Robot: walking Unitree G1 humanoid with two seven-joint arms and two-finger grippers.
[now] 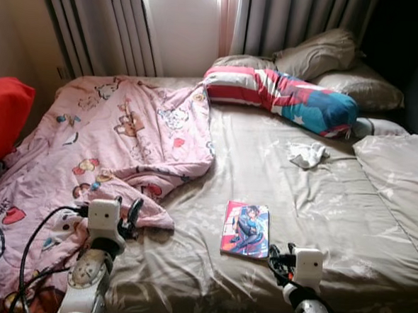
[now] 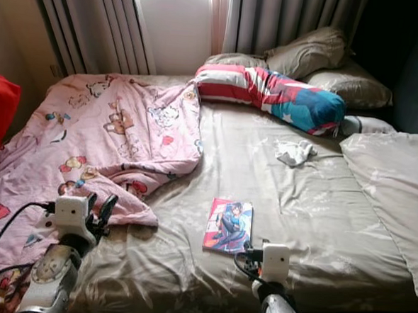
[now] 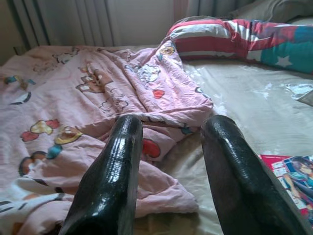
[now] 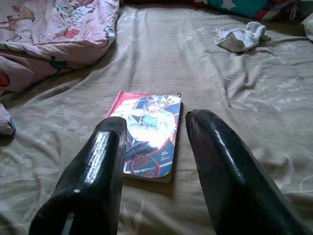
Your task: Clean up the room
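Right gripper [image 4: 156, 147] is held low at the near edge of the bed [image 1: 318, 227], fingers spread and empty, aimed at the comic book [image 1: 246, 229]. Left gripper [image 3: 171, 161] is likewise parted and empty, poised just near the pink blanket [image 1: 118, 133] edge.

Book pickup is judged the step in hand. The book lies flat on soft sheet, so one finger should be slid under the near cover edge and the sheet pressed down before closing; the spine side is likely stiffer.

Book: thin, glossy, colourful cover, near-centre of the bed, right of the blanket. A white sock [image 1: 308, 155] is seen farther right.
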